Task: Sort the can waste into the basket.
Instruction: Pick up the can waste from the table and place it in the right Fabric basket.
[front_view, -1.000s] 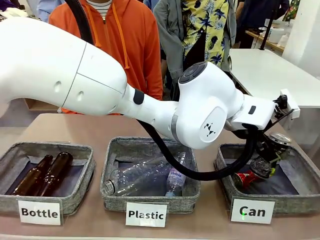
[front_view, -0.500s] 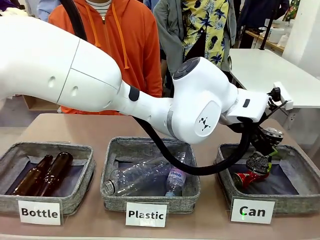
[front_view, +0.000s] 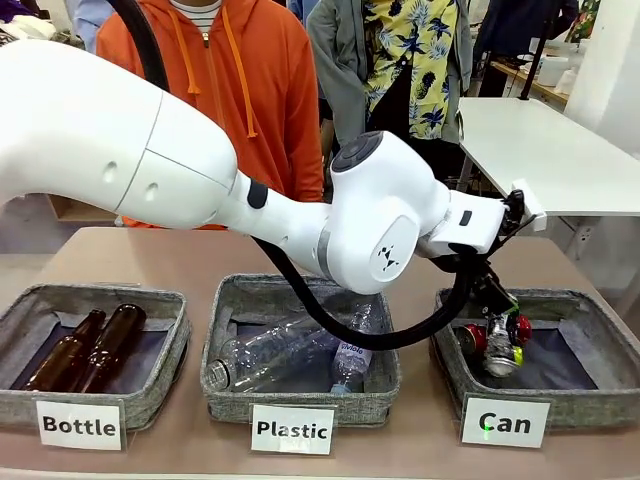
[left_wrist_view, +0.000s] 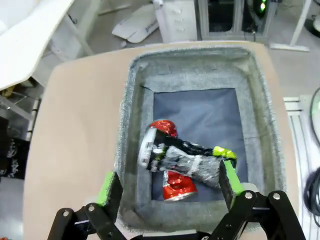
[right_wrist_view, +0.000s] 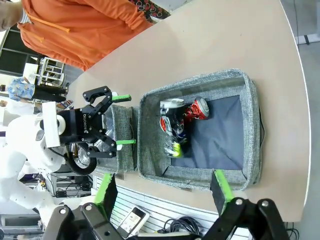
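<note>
Left wrist view shows the left pincer (left_wrist_view: 167, 184) spread wide above the basket (left_wrist_view: 131, 150), where black can (left_wrist_view: 187, 157) lies across red can (left_wrist_view: 177, 185); right pincer (right_wrist_view: 162, 190) is wide too.

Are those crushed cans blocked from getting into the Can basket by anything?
No. The red can and the black can already lie inside the basket. The left gripper hangs open just above them, with nothing in between.

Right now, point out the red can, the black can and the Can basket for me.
red can (left_wrist_view: 178, 185), left wrist view, its crushed side.
black can (left_wrist_view: 192, 161), left wrist view, mid-body, lying across the red one.
Can basket (left_wrist_view: 196, 58), left wrist view, far grey wall.
</note>
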